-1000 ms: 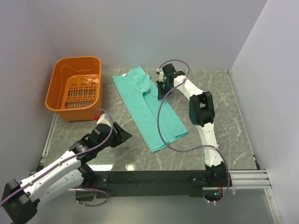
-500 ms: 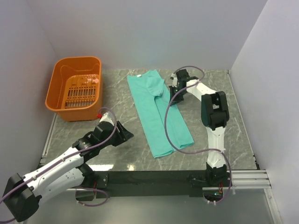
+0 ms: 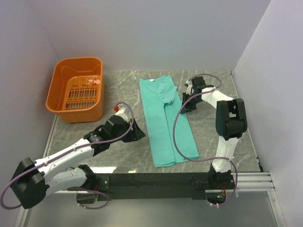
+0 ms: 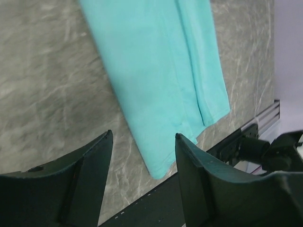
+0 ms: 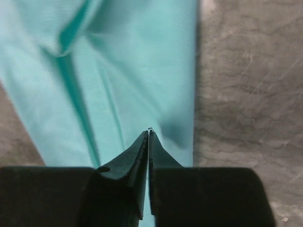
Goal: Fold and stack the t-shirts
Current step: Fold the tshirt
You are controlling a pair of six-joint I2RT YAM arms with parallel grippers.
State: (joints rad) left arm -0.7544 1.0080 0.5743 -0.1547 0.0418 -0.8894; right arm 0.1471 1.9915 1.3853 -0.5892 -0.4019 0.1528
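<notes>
While its jaws stand apart, the left gripper point(image 4: 143, 138) hovers beside the long-folded teal-green cotton t-shirt point(image 3: 165, 118) lying mid grey marble table point(image 3: 118, 94); the right gripper point(image 5: 148, 135), jaws pressed together, sits at the shirt's right edge.

Grey marble-patterned tabletop point(image 3: 118, 156), enclosed on three sides by plain, matt pale-lilac panels: back wall point(image 3: 151, 33), left wall point(image 3: 21, 85) and right wall point(image 3: 279, 94). A black bar point(image 3: 151, 180) runs along the near edge. A ribbed aluminium rail point(image 3: 251, 179) projects at the near right corner, and a second light metal rail point(image 3: 49, 139) lines the left edge. Lighting is even and diffuse, with soft shadows.
</notes>
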